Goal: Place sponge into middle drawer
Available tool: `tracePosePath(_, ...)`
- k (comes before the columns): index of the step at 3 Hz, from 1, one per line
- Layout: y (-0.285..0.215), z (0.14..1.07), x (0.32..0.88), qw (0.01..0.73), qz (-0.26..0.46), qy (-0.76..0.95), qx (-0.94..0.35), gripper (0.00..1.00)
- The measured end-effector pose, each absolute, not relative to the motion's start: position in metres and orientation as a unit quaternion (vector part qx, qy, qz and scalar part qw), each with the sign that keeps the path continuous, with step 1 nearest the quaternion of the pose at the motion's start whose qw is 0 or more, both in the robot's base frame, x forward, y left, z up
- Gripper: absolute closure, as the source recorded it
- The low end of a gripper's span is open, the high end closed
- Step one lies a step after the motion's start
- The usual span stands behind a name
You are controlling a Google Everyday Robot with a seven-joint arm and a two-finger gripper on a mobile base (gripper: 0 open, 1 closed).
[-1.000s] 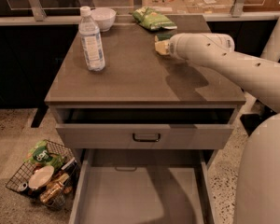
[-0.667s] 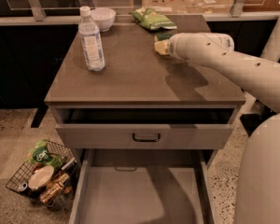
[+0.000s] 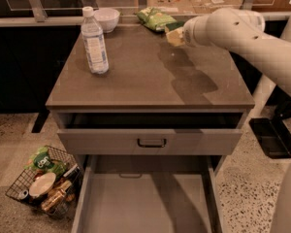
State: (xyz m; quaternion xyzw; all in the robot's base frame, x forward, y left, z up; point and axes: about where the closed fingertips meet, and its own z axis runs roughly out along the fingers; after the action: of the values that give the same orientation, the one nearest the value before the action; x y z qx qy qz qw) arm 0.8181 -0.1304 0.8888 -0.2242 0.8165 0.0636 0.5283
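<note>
Green-yellow sponge (image 3: 173, 36) in fingers (image 3: 179, 33) above countertop (image 3: 136, 79)

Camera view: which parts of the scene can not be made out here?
In the camera view:
1. Gripper, at the far right of the counter by the sponge: mostly hidden behind the arm.
2. Middle drawer: its front is cut off by the lower edge.
3. Top drawer: its inside lies in shadow.
</note>
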Motion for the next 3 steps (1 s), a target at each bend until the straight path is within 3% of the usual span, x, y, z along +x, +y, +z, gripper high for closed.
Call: tracePosePath(3,-0.218,0.963,0.703,0.563,0.037,0.771,-0.297,1.00)
